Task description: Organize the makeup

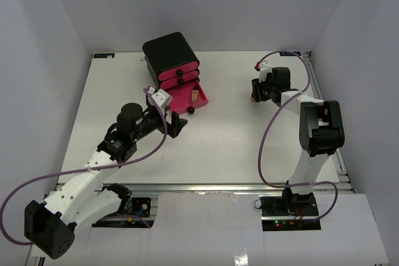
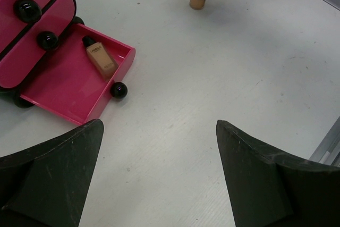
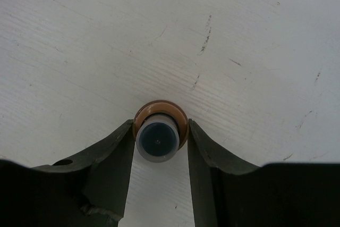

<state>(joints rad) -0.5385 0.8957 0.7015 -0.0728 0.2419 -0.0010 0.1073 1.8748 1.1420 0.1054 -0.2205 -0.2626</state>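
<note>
I'm on the pick-up step. The right fingers pinch a small upright tan-brown tube with a pale, dark-centred cap. It stands on the white bench, well right of the black box with 3 pink drawers. Next, I judge, comes a straight lift and a carry to the left gripper, to hand the tube over. The left fingers are spread and empty.

One table. One box with three drawers and three knobs. One bottle. One tube. Two arms, two grippers: left gripper, right gripper.
</note>
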